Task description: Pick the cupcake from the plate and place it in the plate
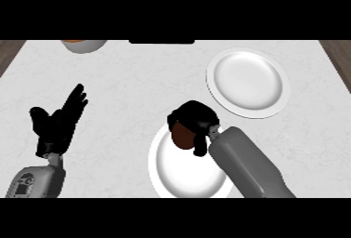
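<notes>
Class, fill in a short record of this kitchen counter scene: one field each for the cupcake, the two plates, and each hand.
cupcake: brown, over near plate, right hand curled round it
near plate: white, under right hand
far plate: white, bare, right of centre
right hand: shut on cupcake
left hand: open, fingers up, resting at left

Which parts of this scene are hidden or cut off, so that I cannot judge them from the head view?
- Cupcake: only a brown part shows; the right hand, curled over it, hides the rest.
- Near plate: the right forearm covers its right side.
- Object at the counter's far left: cut by the top band; I cannot tell what it is.
- Dark shape at the far edge: also cut off.
- Left hand and far plate show fully.
</notes>
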{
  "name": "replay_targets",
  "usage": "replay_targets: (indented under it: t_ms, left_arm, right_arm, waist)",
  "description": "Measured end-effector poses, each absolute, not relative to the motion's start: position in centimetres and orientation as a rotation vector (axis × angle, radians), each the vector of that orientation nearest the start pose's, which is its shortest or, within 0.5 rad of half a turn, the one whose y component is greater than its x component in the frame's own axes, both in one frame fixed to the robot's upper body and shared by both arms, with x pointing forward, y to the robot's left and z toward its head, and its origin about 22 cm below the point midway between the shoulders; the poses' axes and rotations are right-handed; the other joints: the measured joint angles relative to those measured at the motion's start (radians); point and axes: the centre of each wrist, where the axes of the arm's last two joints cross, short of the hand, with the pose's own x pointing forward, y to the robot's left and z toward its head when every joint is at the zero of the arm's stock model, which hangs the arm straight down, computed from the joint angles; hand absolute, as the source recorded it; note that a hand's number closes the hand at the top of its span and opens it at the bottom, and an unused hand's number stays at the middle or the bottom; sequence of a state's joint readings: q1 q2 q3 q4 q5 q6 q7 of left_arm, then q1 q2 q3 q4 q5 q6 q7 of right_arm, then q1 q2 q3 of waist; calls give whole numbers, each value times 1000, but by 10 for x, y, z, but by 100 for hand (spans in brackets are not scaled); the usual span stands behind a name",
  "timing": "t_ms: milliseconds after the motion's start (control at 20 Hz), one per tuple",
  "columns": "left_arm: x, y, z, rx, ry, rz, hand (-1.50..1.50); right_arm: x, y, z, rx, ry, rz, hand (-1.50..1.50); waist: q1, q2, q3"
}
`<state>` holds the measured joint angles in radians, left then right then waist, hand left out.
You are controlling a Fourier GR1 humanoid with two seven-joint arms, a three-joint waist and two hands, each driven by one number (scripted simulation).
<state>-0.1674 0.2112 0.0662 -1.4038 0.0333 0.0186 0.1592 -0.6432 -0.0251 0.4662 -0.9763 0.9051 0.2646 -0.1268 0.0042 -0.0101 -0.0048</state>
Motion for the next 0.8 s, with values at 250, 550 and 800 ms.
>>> replay_targets:
  t_ms: [250,550,800]
  left_arm:
    - [279,280,18,169,-1402,-83,0]
    - [281,285,21,180,-1407,-83,0]
    - [279,290,17,180,-1398,-72,0]
  right_arm:
    - [330,-71,20,-240,-1473,1682,150]
    - [289,-54,22,-243,-1513,1638,150]
    - [277,-54,51,-394,-1729,1462,150]
  waist:
    - [-2,0,-1]
    - [-6,3,1]
    - [-16,3,4]
